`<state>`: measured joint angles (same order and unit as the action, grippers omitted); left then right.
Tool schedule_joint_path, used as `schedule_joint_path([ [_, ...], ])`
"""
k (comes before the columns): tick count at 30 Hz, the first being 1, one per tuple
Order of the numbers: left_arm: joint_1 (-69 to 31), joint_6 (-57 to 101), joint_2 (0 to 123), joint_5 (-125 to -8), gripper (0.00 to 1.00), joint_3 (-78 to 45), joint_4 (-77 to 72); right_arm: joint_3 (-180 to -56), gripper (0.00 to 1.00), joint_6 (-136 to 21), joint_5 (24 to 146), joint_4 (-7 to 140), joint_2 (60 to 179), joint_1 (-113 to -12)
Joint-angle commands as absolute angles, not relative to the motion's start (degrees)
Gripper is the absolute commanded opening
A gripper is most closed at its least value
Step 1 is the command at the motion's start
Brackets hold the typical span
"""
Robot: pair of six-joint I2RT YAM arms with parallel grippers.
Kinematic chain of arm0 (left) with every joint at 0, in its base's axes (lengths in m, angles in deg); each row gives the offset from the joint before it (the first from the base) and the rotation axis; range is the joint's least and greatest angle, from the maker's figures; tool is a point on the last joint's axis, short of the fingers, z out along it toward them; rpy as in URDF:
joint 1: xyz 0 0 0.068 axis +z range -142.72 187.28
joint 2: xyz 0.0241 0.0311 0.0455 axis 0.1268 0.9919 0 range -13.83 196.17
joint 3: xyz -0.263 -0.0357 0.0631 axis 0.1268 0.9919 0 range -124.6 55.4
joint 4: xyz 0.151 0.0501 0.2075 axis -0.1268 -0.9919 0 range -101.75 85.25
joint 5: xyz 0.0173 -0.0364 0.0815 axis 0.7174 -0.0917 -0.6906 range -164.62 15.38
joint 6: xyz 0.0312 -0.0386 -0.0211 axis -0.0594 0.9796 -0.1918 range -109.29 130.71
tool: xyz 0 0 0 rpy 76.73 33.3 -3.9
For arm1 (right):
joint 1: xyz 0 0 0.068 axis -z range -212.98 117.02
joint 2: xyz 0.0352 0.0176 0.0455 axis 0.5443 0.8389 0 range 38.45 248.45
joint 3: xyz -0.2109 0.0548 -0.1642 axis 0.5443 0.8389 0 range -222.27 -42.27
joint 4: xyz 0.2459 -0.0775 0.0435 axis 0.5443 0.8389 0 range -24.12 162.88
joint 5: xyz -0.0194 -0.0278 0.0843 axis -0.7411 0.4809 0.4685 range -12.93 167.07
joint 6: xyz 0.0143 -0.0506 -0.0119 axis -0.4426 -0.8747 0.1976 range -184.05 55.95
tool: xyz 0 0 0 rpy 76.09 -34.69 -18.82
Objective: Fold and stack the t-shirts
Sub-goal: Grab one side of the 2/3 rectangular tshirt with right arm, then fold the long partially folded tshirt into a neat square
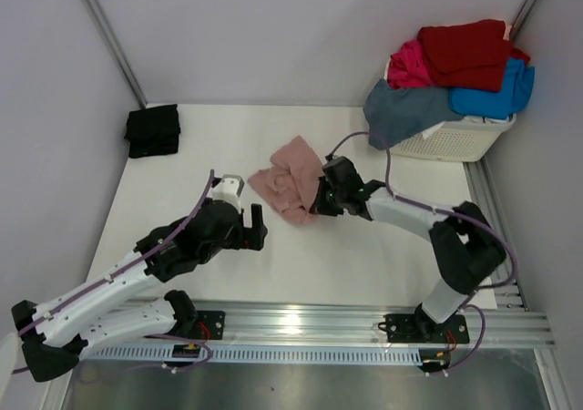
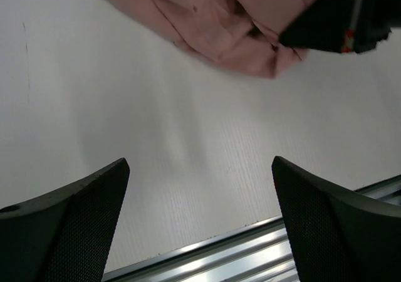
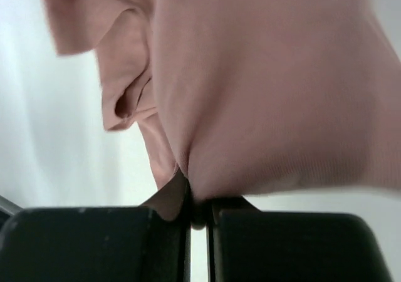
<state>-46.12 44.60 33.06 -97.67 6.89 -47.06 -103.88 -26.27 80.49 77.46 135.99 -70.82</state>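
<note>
While the pink t-shirt (image 1: 284, 178) lay crumpled mid-table (image 1: 182, 210), the right gripper (image 3: 197, 210) pinched a fold at its near-right edge, fingers pressed together on the cloth, probably to lift it and shake it flat before folding. The left gripper (image 2: 197, 163) hovered just beside the heap, fingers spread and empty, seemingly placed to take a second corner. The shirt's longest stretch ran roughly from the far side toward the arms. Neck and hem could not be told apart.
</note>
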Motion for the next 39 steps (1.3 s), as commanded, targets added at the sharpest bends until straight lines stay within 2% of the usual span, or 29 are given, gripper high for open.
schedule_joint_path([
  [1,-44.14,41.47,34.85,-100.55,0.99,2.93,-45.01,-97.75,0.00,-33.18,69.80,90.81,125.83,-69.98],
  [3,-43.52,41.90,35.73,-98.80,0.99,2.76,-44.40,-96.68,0.00,-34.60,63.93,94.17,119.61,-66.49],
  [7,-42.73,42.52,37.93,-96.42,0.99,3.02,-43.78,-97.98,0.00,-39.42,62.13,96.39,113.52,-56.83],
  [12,-42.64,42.79,38.38,-95.54,0.99,2.76,-44.48,-104.67,0.00,-40.58,64.13,96.21,117.63,-54.77],
  [17,-42.64,42.88,36.01,-95.80,0.99,3.55,-45.18,-108.44,0.00,-42.25,66.70,92.08,120.53,-60.29],
  [29,-42.55,44.28,32.49,-94.31,0.99,6.62,-45.27,-119.35,0.00,-48.40,77.94,98.21,131.43,-71.56],
  [34,-42.64,44.90,32.31,-93.78,0.99,7.15,-44.83,-121.98,0.00,-49.37,78.92,99.81,138.28,-74.89],
  [39,-42.64,46.30,31.87,-94.30,0.99,8.11,-45.44,-121.99,0.00,-49.20,78.13,98.49,139.96,-77.27],
])
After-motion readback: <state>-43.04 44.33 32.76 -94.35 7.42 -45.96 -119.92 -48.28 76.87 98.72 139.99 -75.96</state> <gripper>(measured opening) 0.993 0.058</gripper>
